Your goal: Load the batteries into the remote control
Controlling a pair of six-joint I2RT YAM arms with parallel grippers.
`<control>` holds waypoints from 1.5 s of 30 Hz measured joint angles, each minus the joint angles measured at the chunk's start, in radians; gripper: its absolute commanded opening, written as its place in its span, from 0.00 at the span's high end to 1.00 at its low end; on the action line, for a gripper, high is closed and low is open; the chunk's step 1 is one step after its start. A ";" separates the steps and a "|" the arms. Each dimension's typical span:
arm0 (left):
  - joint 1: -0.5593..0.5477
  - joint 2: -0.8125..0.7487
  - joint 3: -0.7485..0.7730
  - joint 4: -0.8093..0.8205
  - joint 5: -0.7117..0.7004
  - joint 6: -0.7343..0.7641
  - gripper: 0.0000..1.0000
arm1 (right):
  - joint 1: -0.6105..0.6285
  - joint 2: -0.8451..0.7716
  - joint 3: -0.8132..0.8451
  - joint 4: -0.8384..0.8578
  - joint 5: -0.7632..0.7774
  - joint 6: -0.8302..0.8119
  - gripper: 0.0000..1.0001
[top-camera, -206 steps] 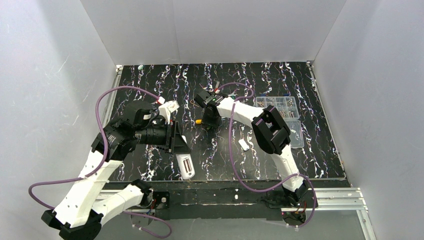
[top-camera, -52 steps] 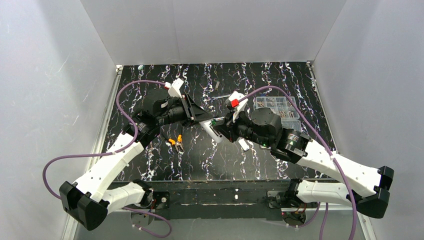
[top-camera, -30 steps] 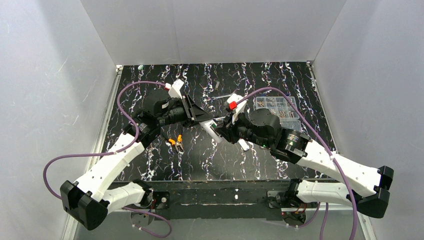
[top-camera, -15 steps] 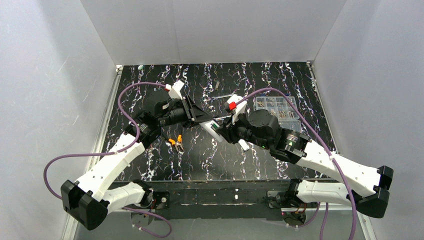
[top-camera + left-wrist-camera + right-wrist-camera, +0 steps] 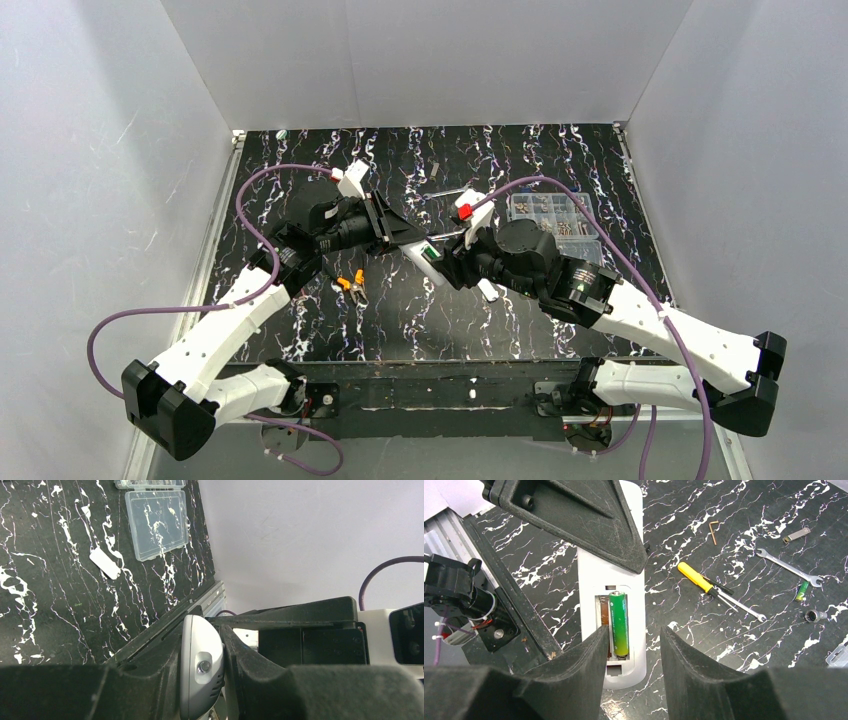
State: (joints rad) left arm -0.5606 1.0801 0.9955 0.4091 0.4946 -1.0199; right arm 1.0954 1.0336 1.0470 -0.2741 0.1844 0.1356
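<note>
The black, white-veined worktop (image 5: 520, 320) lies open beneath both arms, with a clear plastic box (image 5: 156, 522) near its right edge. The left pincer (image 5: 202, 665) grips the small white oblong remote control (image 5: 588, 587) in the air. The right pincer (image 5: 633, 630) hangs released just above the remote, straddling a slim green cylindrical battery (image 5: 619, 625) seated in the compartment, its label unreadable. A second green battery (image 5: 802, 591) lies well apart.

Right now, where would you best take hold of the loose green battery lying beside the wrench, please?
Mid-barrel of the battery, from straight above, jaws across its slim width: it lies flat on the table, and the wrench and socket sit near its ends.
</note>
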 measured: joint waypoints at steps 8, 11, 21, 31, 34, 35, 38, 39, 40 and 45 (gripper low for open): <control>0.000 0.000 0.000 0.002 0.014 -0.002 1.00 | 0.000 -0.006 0.000 0.003 -0.004 0.000 0.46; 0.000 0.000 0.000 0.002 0.015 -0.001 1.00 | 0.000 -0.006 0.000 0.006 -0.004 0.000 0.46; 0.000 0.000 0.000 -0.003 0.018 0.005 1.00 | 0.000 -0.007 0.000 0.015 -0.004 0.000 0.45; 0.000 0.016 0.000 -0.005 0.023 0.006 1.00 | 0.000 -0.034 0.000 0.019 -0.012 0.000 0.45; 0.000 0.020 0.000 -0.006 0.025 0.006 1.00 | 0.000 -0.038 0.000 0.023 -0.019 0.000 0.45; 0.000 0.021 0.000 -0.007 0.027 0.006 1.00 | 0.000 -0.040 0.000 0.023 -0.023 -0.001 0.44; 0.000 0.024 0.000 -0.009 0.036 0.006 1.00 | 0.000 -0.048 0.000 0.027 -0.036 -0.016 0.44; 0.000 0.026 0.000 -0.012 0.040 0.006 1.00 | 0.000 -0.053 0.000 0.030 -0.042 -0.032 0.43; 0.000 0.029 0.000 -0.016 0.045 0.006 1.00 | 0.000 -0.059 0.000 0.032 -0.052 -0.051 0.43; 0.000 0.050 0.000 -0.027 0.085 0.005 1.00 | -0.002 -0.126 0.000 0.032 -0.140 -0.222 0.41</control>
State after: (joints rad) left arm -0.5606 1.1297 0.9955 0.3824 0.5793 -1.0149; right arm 1.0939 0.9081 1.0470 -0.2424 0.0448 -0.0864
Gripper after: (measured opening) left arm 0.255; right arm 0.590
